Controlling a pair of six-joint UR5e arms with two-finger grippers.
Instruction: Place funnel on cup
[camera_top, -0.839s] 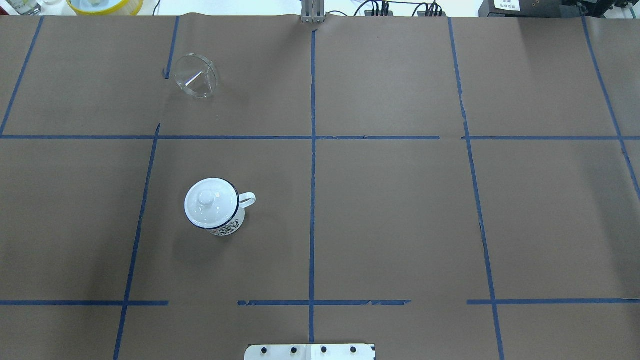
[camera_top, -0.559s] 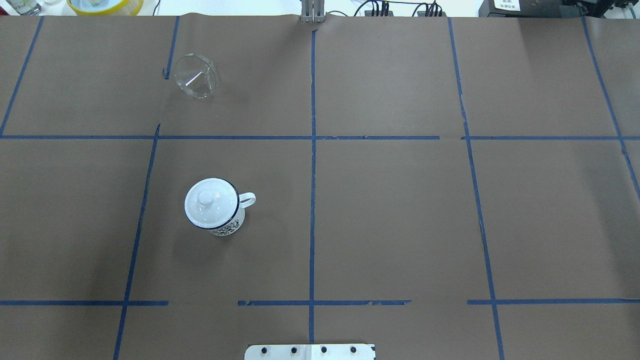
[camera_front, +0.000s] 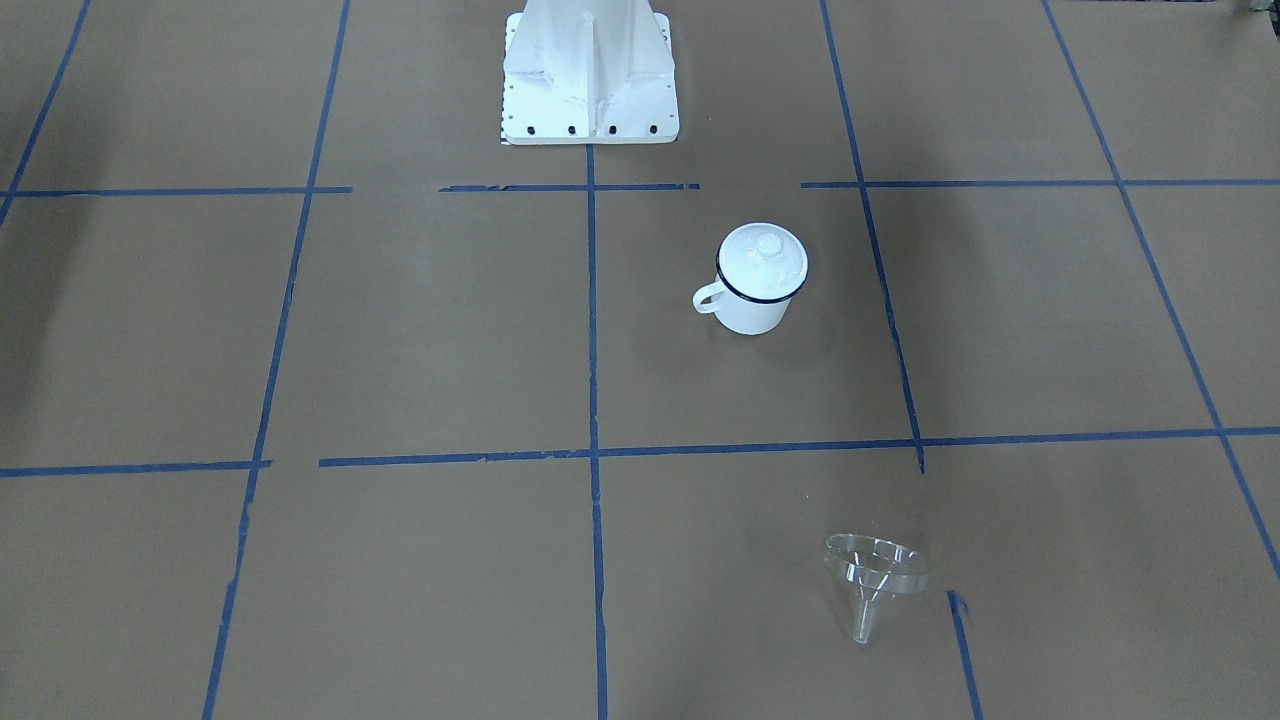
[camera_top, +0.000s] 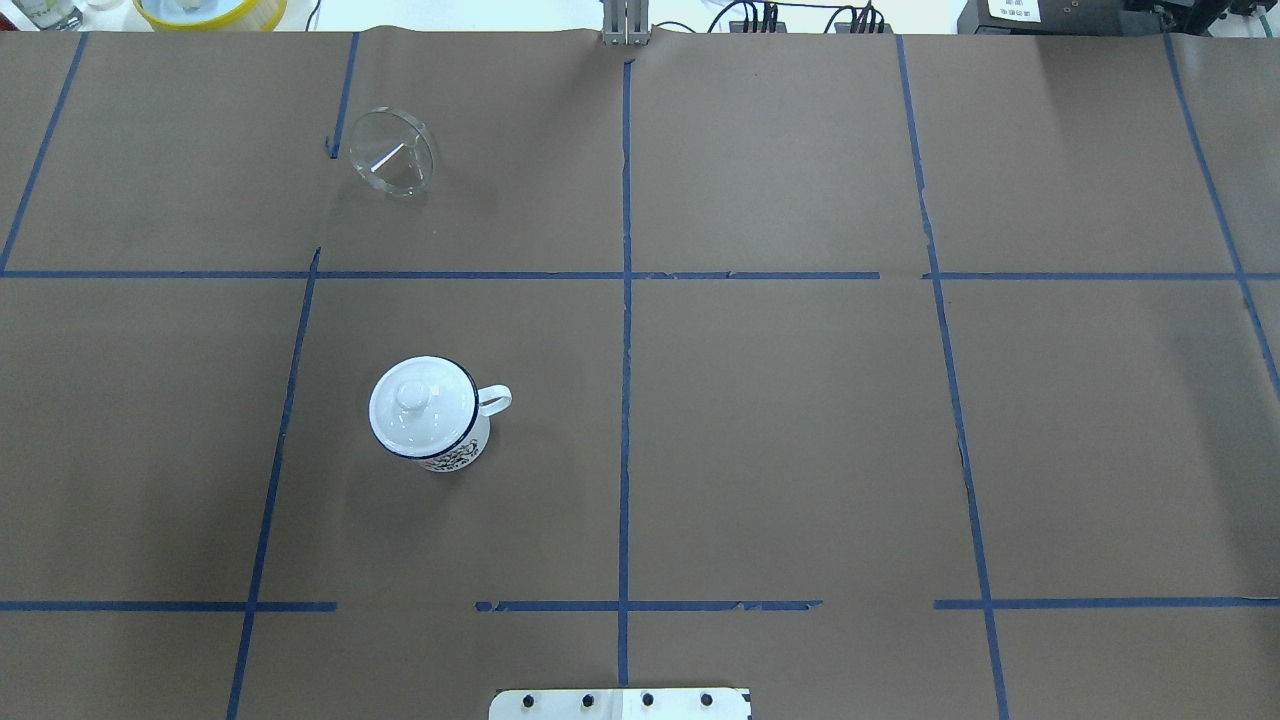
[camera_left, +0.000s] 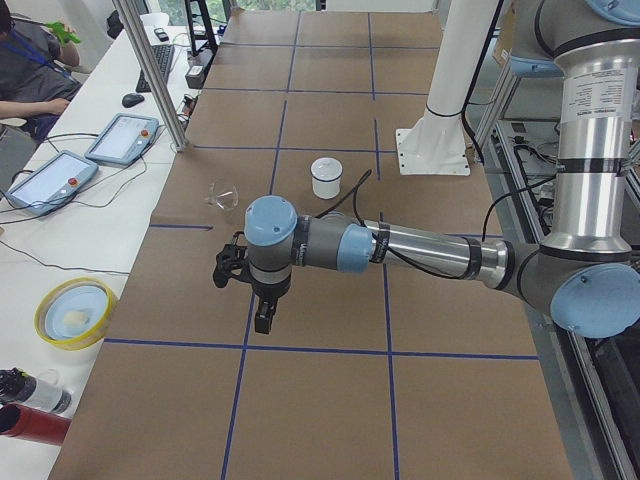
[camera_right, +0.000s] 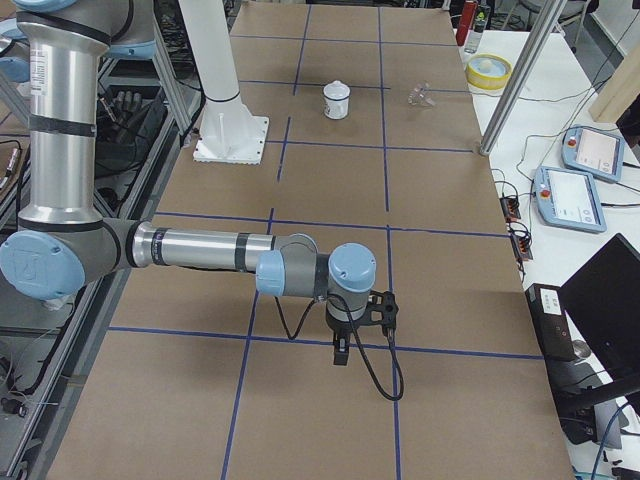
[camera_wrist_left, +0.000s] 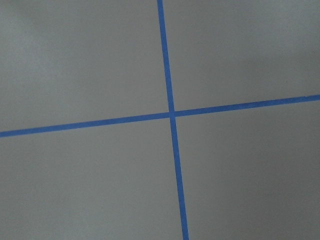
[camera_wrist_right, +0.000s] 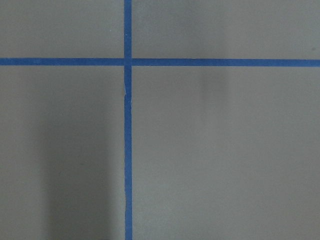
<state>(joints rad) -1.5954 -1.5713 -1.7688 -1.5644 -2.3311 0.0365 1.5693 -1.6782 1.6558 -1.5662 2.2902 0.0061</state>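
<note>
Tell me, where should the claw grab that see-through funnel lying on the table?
Probably take the funnel by the raised edge of its wide rim, from above, with one finger inside the cone and one outside. It lies tipped over, so that edge stands highest, while the thin spout lies low.

Lid on cup, funnel well beyond it, both left on table

Nothing has changed in the overhead view; funnel and cup have not moved.
</note>
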